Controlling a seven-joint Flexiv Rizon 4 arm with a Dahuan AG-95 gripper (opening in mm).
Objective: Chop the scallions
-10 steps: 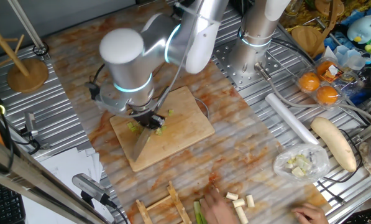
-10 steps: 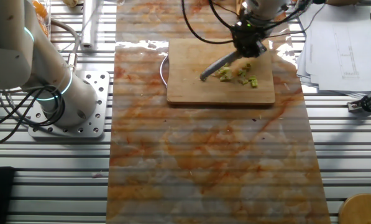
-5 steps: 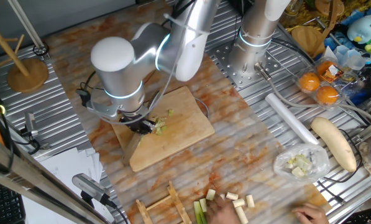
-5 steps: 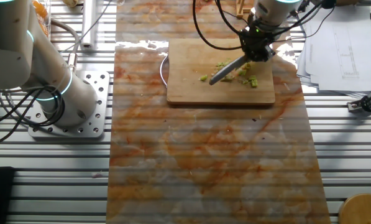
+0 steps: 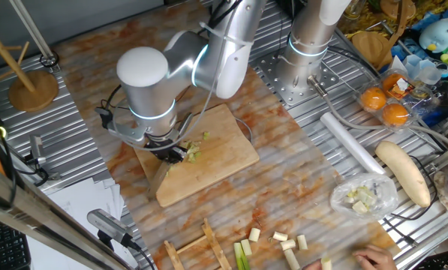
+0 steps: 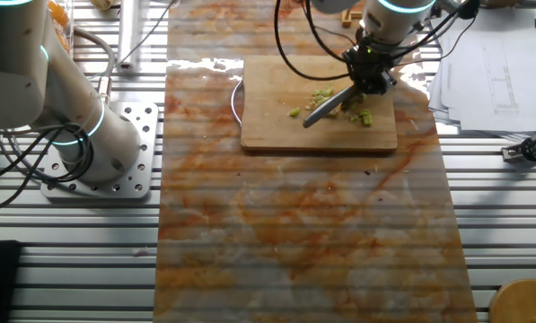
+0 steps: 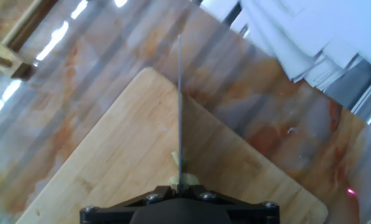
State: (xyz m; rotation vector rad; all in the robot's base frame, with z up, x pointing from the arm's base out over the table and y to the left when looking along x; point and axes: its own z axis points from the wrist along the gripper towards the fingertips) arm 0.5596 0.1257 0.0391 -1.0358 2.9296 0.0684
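Note:
My gripper (image 5: 171,150) is shut on a knife and holds it over the wooden cutting board (image 5: 227,154). The blade (image 5: 156,178) slants down toward the board's near-left edge. Tiny yellow-green chopped scallions (image 5: 196,150) lie right beside the gripper. In the other fixed view the gripper (image 6: 368,76) is over the board (image 6: 268,130), the blade (image 6: 326,106) crosses the scallion bits (image 6: 363,117), and one bit (image 6: 294,112) lies apart. In the hand view the blade (image 7: 180,106) shows edge-on, with a pale scallion piece (image 7: 176,163) at its base by the gripper (image 7: 180,194).
Short scallion stalk pieces (image 5: 284,241) and a wooden rack (image 5: 201,247) lie at the table's front, with a person's hand (image 5: 374,259) nearby. A plastic bag (image 5: 362,196), a pale banana-shaped vegetable (image 5: 404,172), a white roll (image 5: 351,142) and oranges (image 5: 385,105) are right. Papers (image 7: 309,37) lie past the board.
My gripper and knife shifted from the board's middle toward its edge, then settled slightly. The chopped bits are spread a little wider. The person's hand has drawn back from the stalk pieces.

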